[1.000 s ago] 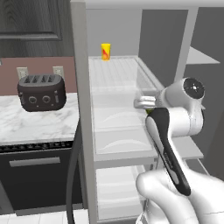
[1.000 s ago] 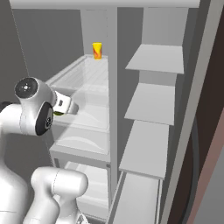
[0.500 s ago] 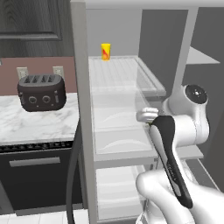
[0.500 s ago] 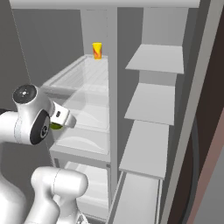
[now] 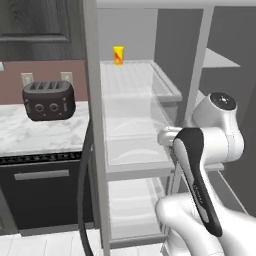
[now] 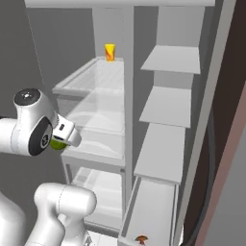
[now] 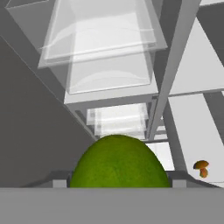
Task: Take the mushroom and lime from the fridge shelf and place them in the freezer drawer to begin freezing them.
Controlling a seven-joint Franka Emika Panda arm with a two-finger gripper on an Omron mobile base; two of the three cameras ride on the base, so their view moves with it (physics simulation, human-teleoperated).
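open fridge ahead: gripper [image 6: 61, 142] clamped on the lime [image 7: 119, 162], carried low; mushroom [image 6: 141, 239] already sits in the freezer drawer [image 6: 158, 211]. lower steadily and release beside it.

Smooth matt lime [image 7: 119, 162]; ridged translucent fridge shelf [image 5: 134, 82]; marble counter [image 5: 35, 131].

My arm is folded, elbow high, forearm angled downward, wrist turned in toward the fridge front. End effector [image 6: 61, 142] sits low beside the wrist housing, jaws spread wide and clamped on the lime [image 7: 119, 162], which sits between the fingertips in the hand view.
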